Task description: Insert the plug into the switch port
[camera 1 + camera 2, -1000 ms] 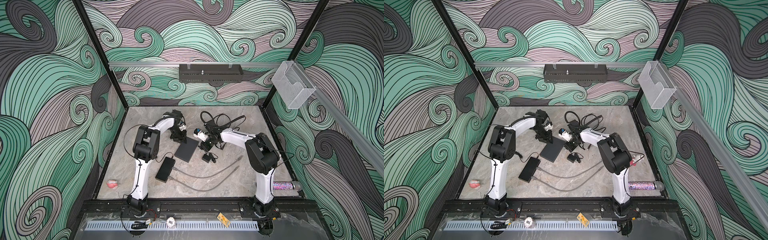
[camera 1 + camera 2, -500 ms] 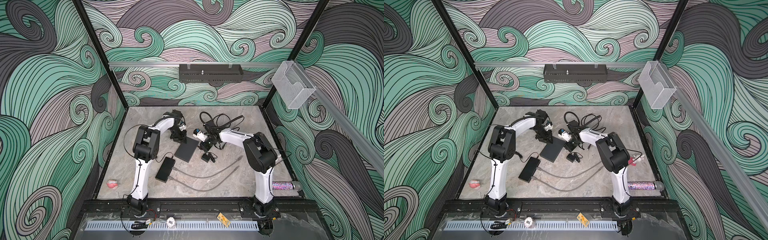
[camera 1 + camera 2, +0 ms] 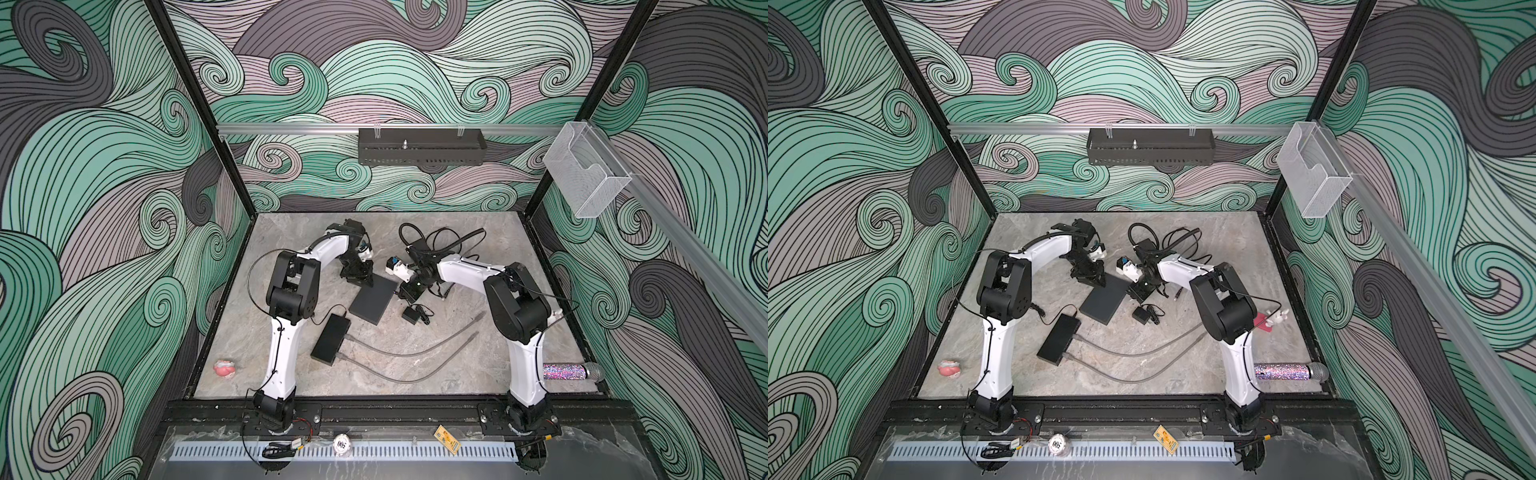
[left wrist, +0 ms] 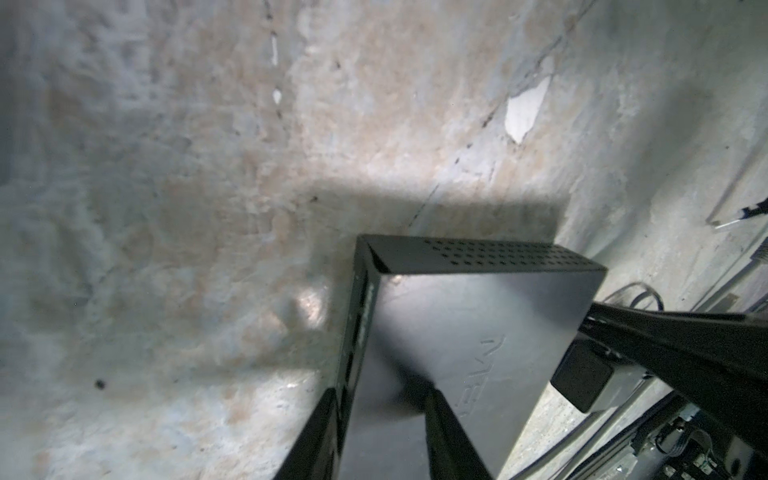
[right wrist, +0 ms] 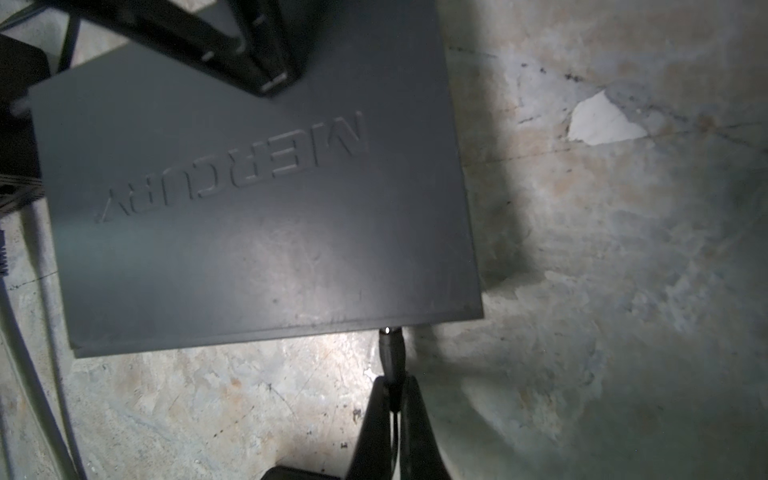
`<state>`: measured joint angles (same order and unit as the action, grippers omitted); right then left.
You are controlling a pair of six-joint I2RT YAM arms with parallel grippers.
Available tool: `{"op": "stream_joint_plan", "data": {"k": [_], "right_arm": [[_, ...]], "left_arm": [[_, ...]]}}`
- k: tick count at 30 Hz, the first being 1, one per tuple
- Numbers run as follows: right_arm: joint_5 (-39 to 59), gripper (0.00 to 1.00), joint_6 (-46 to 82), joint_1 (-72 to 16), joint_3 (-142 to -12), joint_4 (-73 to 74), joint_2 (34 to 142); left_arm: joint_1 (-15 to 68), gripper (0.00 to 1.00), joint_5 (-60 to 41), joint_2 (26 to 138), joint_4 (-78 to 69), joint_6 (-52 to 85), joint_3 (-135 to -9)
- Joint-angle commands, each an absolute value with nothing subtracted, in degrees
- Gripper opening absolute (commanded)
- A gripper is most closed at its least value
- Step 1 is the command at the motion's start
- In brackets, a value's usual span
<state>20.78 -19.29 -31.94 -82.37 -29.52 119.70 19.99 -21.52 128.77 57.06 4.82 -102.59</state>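
Plug meets switch: the black barrel connector, pinched in the fully closed right gripper, stands end-on against the switch's side edge. Its metal tip is touching, or just slipping under, the lip of the lid. The port is hidden beneath that lip in the right wrist view, so whether the tip is inside cannot be told.

Across the box, the left gripper sits astride a corner with its jaws part-way closed. One finger is against the port face and the other lies over the lid, apparently pinning the switch to the stone-patterned table. In both top views the switch lies flat mid-table between the two arms.

Compared with a second ago, little moves: the right arm's elbow swings slightly inward and both grippers keep their places at the switch. That reads as the final push. The approach looks finished, and what remains is seating the plug squarely. A tilted tip would likely skid along the edge rather than enter.
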Motion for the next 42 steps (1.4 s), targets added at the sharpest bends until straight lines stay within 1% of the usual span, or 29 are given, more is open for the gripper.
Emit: {"op": "stream_joint_plan", "data": {"k": [1, 6, 16, 19, 24, 27, 33, 39, 42], "right_arm": [[22.0, 0.00, -21.9, -31.9, -86.2, -26.8, 121.8], [23.1, 0.00, -24.9, -31.4, -88.1, -27.2, 122.6], [25.2, 0.00, -22.8, -31.0, -88.7, -23.8, 121.3], [25.5, 0.00, -25.6, -31.3, -89.7, -25.6, 121.5], [27.2, 0.00, -33.8, -31.9, -94.2, -32.9, 124.5], [26.6, 0.00, -35.0, -31.8, -97.2, -34.6, 126.4], [28.4, 0.00, -32.9, -32.5, -101.4, -34.3, 128.9], [28.6, 0.00, -34.1, -33.4, -98.7, -29.8, 126.8], [27.2, 0.00, -35.1, -33.4, -100.2, -29.4, 127.7]], "left_arm": [[21.2, 0.33, -21.3, 132.2, 59.2, 3.1, -102.6], [21.5, 0.33, -21.6, 132.6, 59.3, 2.4, -102.6], [22.1, 0.33, -20.1, 133.0, 59.9, 1.4, -102.6], [22.3, 0.33, -19.4, 133.0, 60.0, 1.0, -102.6], [22.6, 0.33, -19.9, 132.8, 59.8, 0.0, -102.6], [23.0, 0.33, -19.9, 132.9, 59.6, -0.3, -102.4], [23.6, 0.33, -19.9, 132.9, 59.7, -0.6, -102.6], [24.2, 0.33, -20.0, 132.6, 59.5, -1.1, -102.4], [24.7, 0.33, -20.0, 132.5, 59.5, -1.6, -102.3]]}}
